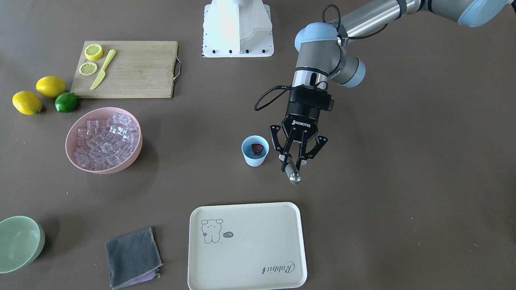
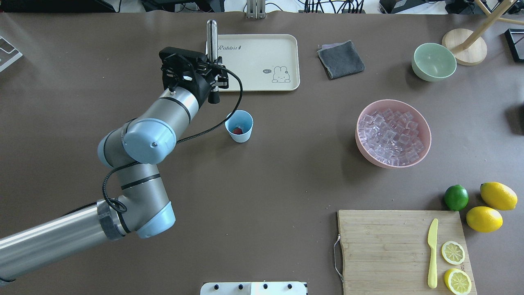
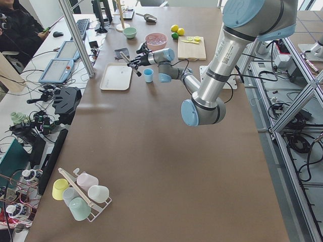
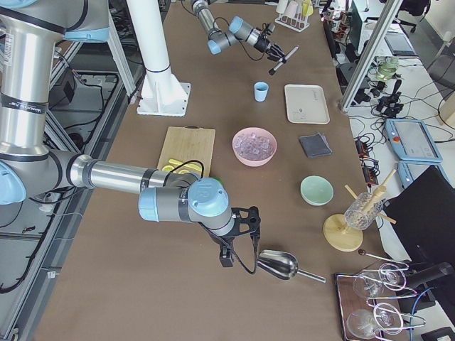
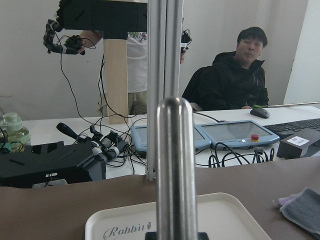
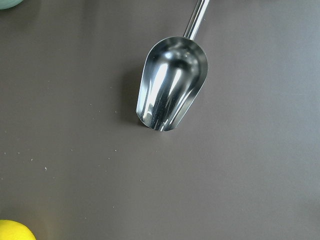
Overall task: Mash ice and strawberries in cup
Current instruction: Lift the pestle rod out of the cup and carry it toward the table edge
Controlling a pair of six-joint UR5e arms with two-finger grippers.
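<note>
The light-blue cup (image 1: 254,151) stands mid-table with one red strawberry (image 1: 257,149) inside; it also shows in the overhead view (image 2: 239,126). The ice (image 1: 107,139) is piled in a pink bowl (image 1: 133,155). My left gripper (image 1: 293,161) hovers just beside the cup, shut on a metal muddler rod (image 1: 293,174) that points toward the tray (image 2: 212,37). The rod fills the centre of the left wrist view (image 5: 175,165). My right gripper (image 4: 249,227) hangs over a metal scoop (image 6: 172,90) lying on the table; it is open.
A cream tray (image 1: 246,245) lies beyond the cup. A grey cloth (image 1: 132,257) and a pale green bowl (image 1: 18,241) sit further along. A cutting board (image 1: 133,68) holds lemon slices and a yellow knife (image 1: 102,69); lemons and a lime (image 1: 66,102) lie beside it.
</note>
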